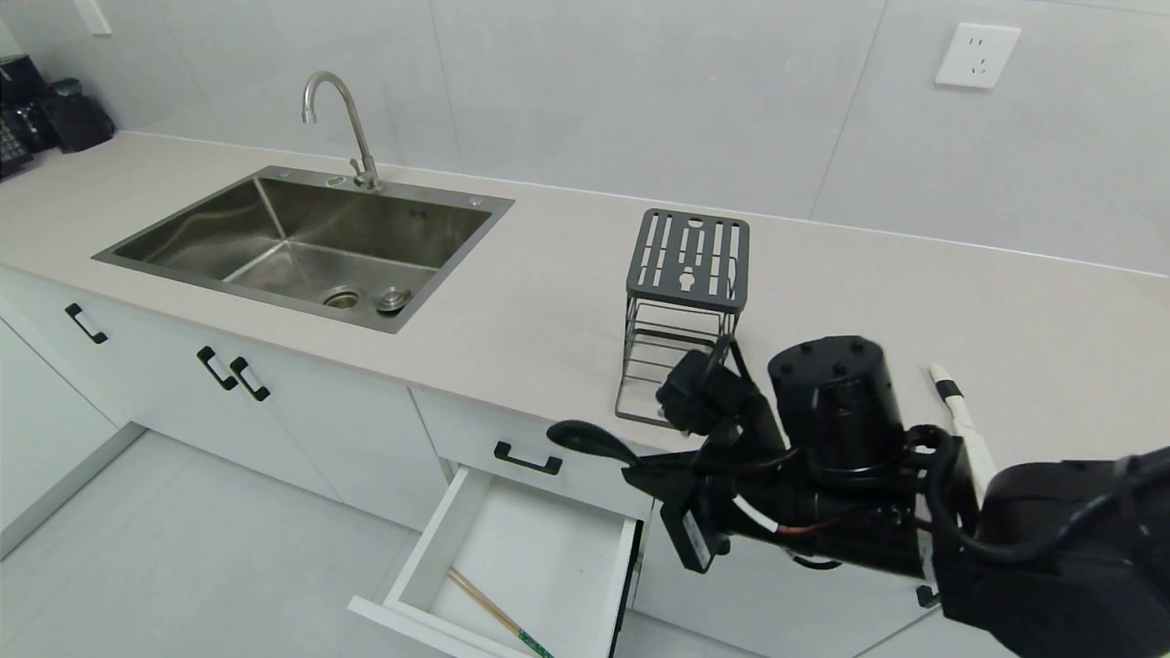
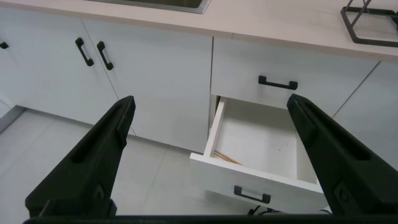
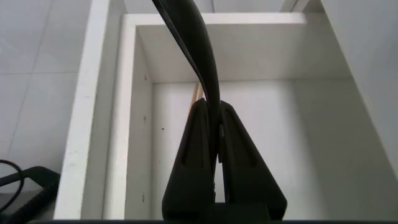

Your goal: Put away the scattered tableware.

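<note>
Lower centre: the right tool [image 1: 651,475] is clamped on a black spoon [image 1: 590,441], long axis pointing frame-left; the open drawer [image 1: 434,539] lies directly beneath. The left tool [image 2: 210,106] is spread apart.

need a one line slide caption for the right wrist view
Right hand shut on a black spoon above the open white drawer, chopsticks lying inside.

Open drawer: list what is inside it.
Chopsticks lie in the drawer by a side wall. The black spoon in the right tool hides a strip of the drawer's bottom.
</note>
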Available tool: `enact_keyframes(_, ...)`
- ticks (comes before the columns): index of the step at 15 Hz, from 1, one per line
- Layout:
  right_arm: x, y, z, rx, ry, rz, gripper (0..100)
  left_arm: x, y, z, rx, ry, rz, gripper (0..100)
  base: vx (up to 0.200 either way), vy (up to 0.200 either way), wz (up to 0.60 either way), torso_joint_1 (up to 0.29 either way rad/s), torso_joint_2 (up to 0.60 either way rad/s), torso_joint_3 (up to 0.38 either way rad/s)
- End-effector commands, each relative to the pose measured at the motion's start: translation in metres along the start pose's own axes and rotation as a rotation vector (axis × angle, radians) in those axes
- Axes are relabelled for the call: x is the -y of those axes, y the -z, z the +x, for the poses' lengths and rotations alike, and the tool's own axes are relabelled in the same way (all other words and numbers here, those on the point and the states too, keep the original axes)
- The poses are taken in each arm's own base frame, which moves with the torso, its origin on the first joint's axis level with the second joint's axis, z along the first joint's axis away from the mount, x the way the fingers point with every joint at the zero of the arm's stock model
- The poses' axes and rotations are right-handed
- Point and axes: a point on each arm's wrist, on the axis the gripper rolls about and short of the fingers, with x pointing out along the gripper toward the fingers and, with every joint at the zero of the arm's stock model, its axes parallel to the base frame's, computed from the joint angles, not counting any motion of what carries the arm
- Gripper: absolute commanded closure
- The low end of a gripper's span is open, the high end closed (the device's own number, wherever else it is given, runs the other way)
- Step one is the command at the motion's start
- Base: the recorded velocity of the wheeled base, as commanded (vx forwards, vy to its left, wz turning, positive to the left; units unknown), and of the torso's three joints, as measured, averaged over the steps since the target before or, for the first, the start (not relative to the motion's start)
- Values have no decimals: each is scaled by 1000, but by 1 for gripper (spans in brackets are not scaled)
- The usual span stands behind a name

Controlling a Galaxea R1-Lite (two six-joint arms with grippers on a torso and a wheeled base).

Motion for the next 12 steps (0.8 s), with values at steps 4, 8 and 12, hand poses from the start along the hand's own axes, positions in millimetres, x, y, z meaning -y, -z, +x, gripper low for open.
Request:
enact_keyframes(4,3,-21,-47,124,-26,-6,100,0,0,0,-2,-1,0,0,0,0,0,0,0,0)
enact_keyframes(8,-12,13,-48,-44,-71,-71,100,0,0,0,-2,-1,0,0,0,0,0,0,0,0)
enact_keyframes(12,-16,14,-49,-40,-110,-166,100,0,0,0,-2,-1,0,0,0,0,0,-10,20,16)
